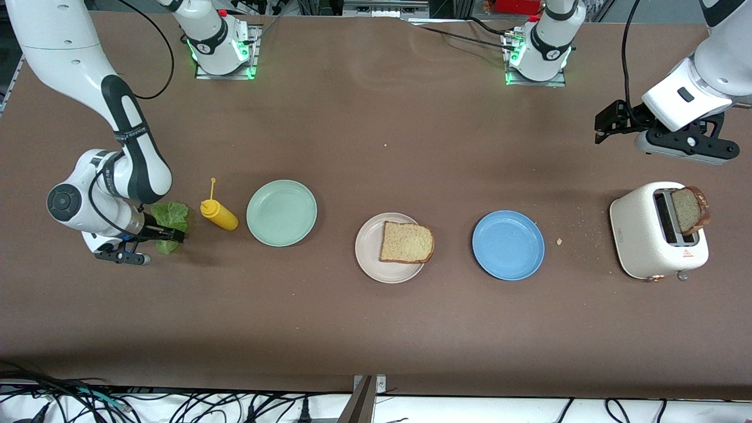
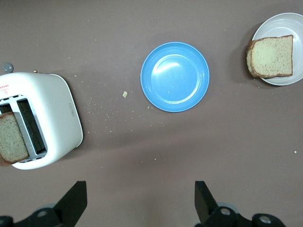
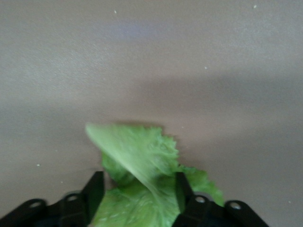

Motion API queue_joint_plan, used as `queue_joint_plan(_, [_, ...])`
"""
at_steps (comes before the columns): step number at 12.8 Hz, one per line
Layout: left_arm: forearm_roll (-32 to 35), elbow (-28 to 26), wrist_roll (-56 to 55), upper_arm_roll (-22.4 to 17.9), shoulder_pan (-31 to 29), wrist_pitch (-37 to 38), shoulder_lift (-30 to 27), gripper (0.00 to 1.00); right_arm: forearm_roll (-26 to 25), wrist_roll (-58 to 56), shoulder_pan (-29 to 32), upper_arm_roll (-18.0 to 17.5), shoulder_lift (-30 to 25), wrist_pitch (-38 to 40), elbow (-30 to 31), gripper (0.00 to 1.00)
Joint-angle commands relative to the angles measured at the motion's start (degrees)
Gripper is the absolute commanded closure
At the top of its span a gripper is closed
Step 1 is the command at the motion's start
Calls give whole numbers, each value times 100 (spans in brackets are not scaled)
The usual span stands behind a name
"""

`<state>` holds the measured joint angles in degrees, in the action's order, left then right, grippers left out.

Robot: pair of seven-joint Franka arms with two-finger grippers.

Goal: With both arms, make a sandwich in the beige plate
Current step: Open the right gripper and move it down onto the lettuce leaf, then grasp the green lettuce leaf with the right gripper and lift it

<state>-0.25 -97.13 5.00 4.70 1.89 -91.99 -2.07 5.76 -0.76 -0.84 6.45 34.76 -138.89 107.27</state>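
From across the table, the right hand (image 1: 167, 235) sits low at the lettuce leaf (image 1: 171, 218), fingers straddling it but not plainly clamped; the beige plate (image 1: 376, 258) with one bread slice (image 1: 406, 242) lies near the middle of the table. The left hand (image 2: 139, 203) hangs open near the toaster (image 2: 52, 118). Its second slice (image 2: 12, 137) awaits. Up close, leaf (image 3: 142, 165) lies between the right fingers (image 3: 94, 189).

We see even, bright light from above on the brown table (image 1: 376, 329). Shadows are soft and short beside the toaster (image 1: 646, 235) and the plates. The lettuce leaf (image 3: 142, 161) in the right wrist view is blurred and out of focus.
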Motion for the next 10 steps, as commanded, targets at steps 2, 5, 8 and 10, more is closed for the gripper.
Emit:
queue_joint_plan(2, [175,-43,-43,23,22,40,-83,0,-101,120,31,-39,-49,-95,206,81])
queue_joint_plan(5, [175,-52,-43,23,22,40,-83,0,-101,120,31,-39,-31,-103,206,100])
queue_joint_plan(8, [175,-43,-43,23,22,40,-83,0,-101,120,31,-39,13,-174,206,100])
queue_joint_plan(10, [175,-43,-43,23,22,40,-83,0,-110,112,23,-39,13,-174,197,100])
